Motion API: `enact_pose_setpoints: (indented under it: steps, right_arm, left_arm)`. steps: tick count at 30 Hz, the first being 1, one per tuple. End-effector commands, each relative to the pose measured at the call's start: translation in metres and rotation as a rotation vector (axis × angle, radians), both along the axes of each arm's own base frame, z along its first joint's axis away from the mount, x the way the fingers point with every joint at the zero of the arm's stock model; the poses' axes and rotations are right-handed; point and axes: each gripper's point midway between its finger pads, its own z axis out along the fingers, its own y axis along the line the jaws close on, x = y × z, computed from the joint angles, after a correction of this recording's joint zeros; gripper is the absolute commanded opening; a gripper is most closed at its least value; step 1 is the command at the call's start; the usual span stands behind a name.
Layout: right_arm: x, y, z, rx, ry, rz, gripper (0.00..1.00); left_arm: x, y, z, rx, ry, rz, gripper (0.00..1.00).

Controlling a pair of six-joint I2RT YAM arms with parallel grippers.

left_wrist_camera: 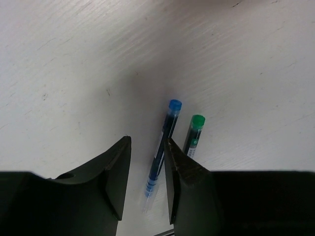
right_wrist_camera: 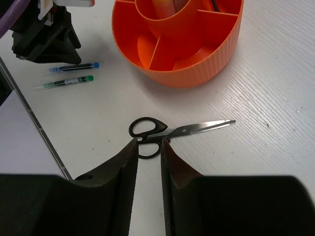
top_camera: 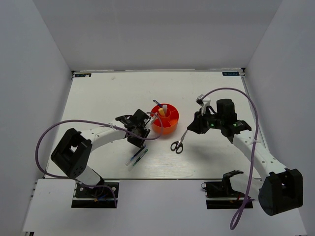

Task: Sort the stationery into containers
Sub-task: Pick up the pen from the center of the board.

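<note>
The round orange tub [top_camera: 165,129] sat near the middle of the table [top_camera: 98,98]. A highlighter [top_camera: 165,108] stood up in its middle cup. The scissors [right_wrist_camera: 182,130] with black handles lay flat and closed, near the tub on the side of the near edge, not touching it. Two pens lay side by side closer to the near edge and left of the tub: a blue-capped pen [left_wrist_camera: 165,142] and a green-capped pen [left_wrist_camera: 195,132]. The left pincer [left_wrist_camera: 146,141] hung over them with its fingers spread. The blue-capped pen showed in the gap, not pinched. The right pincer [right_wrist_camera: 149,143] hung by the tip of the scissors' blades, its fingers a little apart, pinching nothing.
</note>
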Motion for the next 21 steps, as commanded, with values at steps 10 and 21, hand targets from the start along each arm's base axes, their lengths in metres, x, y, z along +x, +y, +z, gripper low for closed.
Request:
enact_pose_setpoints:
  steps: [10, 21]
  right_arm:
    - [0.003, -0.007, 0.003, 0.038, 0.010, -0.013, 0.28]
    - [0.004, -0.010, 0.006, 0.071, 0.034, -0.028, 0.30]
  left_arm:
    - [-0.006, -0.017, -0.005, -0.024, -0.012, -0.038, 0.43]
    - [-0.008, -0.009, -0.024, 0.041, 0.008, -0.030, 0.35]
